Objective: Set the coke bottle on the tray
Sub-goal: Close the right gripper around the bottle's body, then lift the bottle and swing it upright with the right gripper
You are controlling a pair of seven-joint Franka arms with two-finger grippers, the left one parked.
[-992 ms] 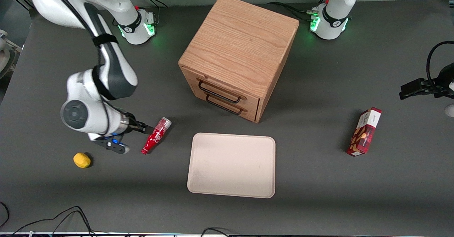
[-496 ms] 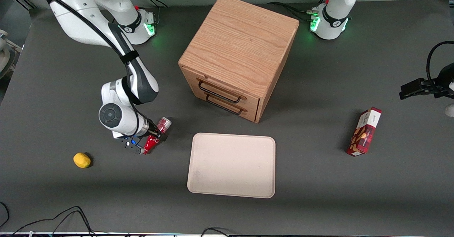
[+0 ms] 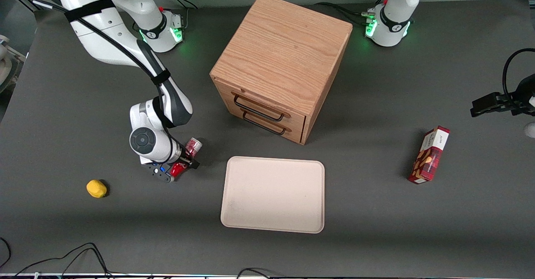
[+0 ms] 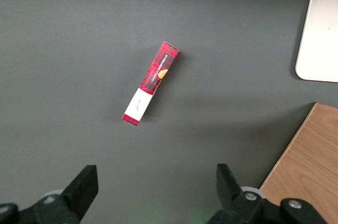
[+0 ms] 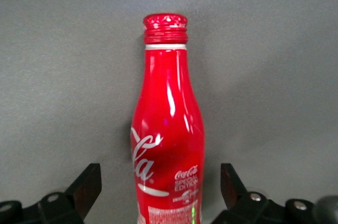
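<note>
On table, one coke bottle, one tray, end effector astride

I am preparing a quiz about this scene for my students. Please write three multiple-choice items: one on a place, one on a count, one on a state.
1. The coke bottle lies: A on the table beside the tray; B flat on the tray; C upright on the tray.
2. Handles on the cabinet front: A one; B two; C four.
3. The hand is: A shut on the bottle; B open around the bottle; C open above the tray.

Answers: 1 A, dark table surrounds it; 2 B, two black handles; 3 B, gaps show beside the bottle.
</note>
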